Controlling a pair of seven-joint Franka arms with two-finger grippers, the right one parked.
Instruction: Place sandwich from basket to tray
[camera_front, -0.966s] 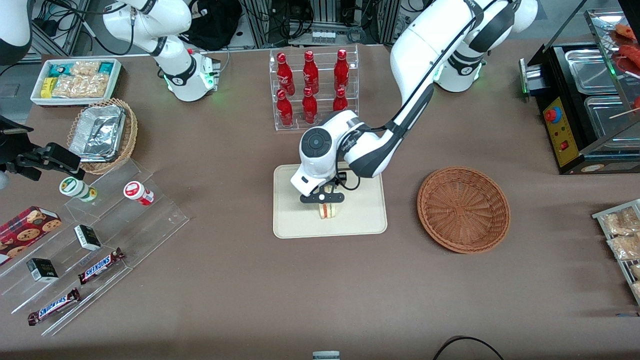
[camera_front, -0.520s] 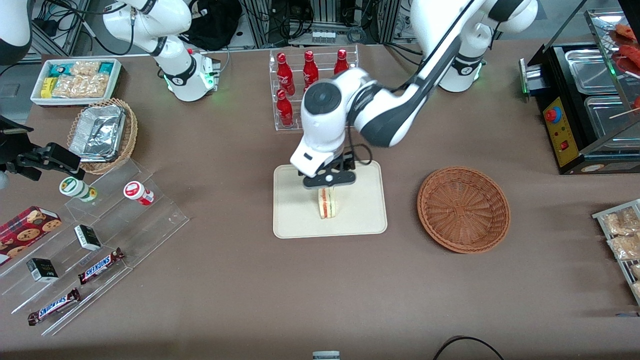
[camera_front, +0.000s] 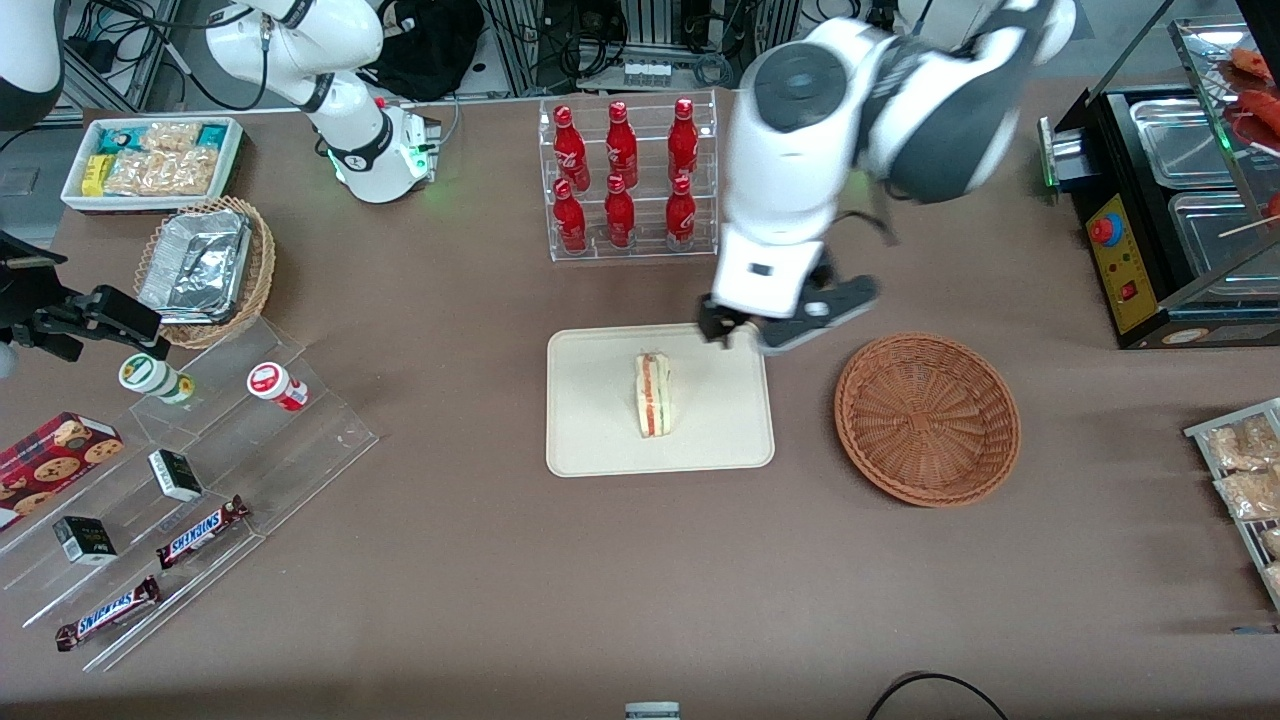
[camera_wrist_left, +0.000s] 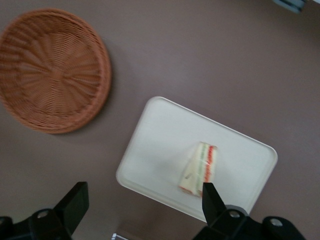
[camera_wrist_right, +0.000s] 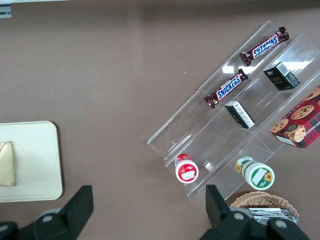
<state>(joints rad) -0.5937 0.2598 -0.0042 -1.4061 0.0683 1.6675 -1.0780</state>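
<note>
Fingers: both of the left gripper's (camera_front: 786, 330) fingers (camera_wrist_left: 75, 202) are spread wide and hold nothing; it hangs raised above the table.
Sandwich: the sandwich (camera_front: 652, 394) lies on the tray (camera_front: 590, 440), below the fingers and well apart from them, toward the parked arm's end.
Basket: the basket (camera_front: 927, 418) looks empty, sitting below the fingers toward the working arm's end.
Progress: judged done; the sandwich has been let go on the tray, and only pulling the arm away seems left.
Surface: brown table (camera_front: 480, 560), flat and matte.
Room: a rack of 6 red bottles (camera_front: 625, 175) stands farther from the front camera than the fingers; possibly cabling past that, hard to make out.
</note>
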